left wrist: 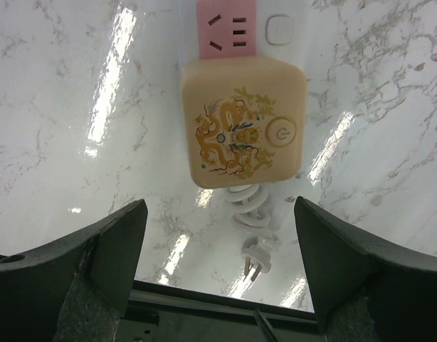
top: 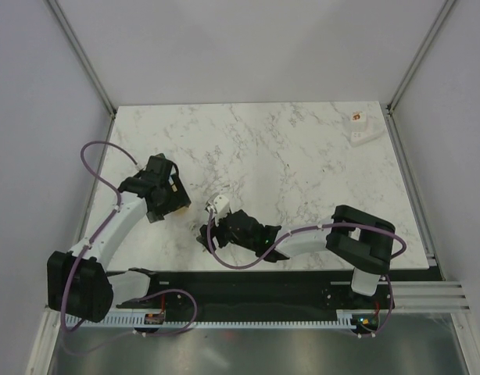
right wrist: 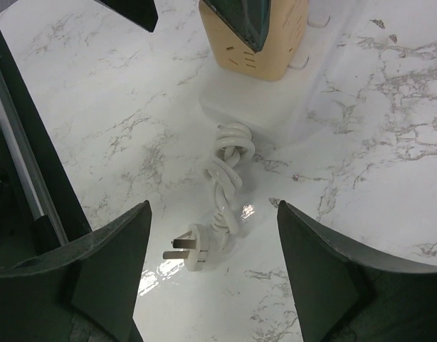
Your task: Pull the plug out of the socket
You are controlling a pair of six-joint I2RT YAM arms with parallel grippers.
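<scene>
A beige cube plug (left wrist: 241, 121) with a gold dragon print sits on a white socket strip with a pink face (left wrist: 228, 28). The strip's short white coiled cord (right wrist: 225, 178) ends in a loose two-pin plug (right wrist: 188, 249) lying on the marble. In the top view the strip and cube are mostly hidden under my left gripper. My left gripper (left wrist: 219, 203) is open and empty, its fingertips just short of the cube. My right gripper (right wrist: 213, 205) is open and empty above the cord. The left one stands over the strip, the right one at its near right.
A small white item with an orange mark (top: 360, 128) lies at the table's far right corner. Grey walls close the table on three sides. A black rail (top: 248, 285) runs along the near edge. Purple cables loop by both arms.
</scene>
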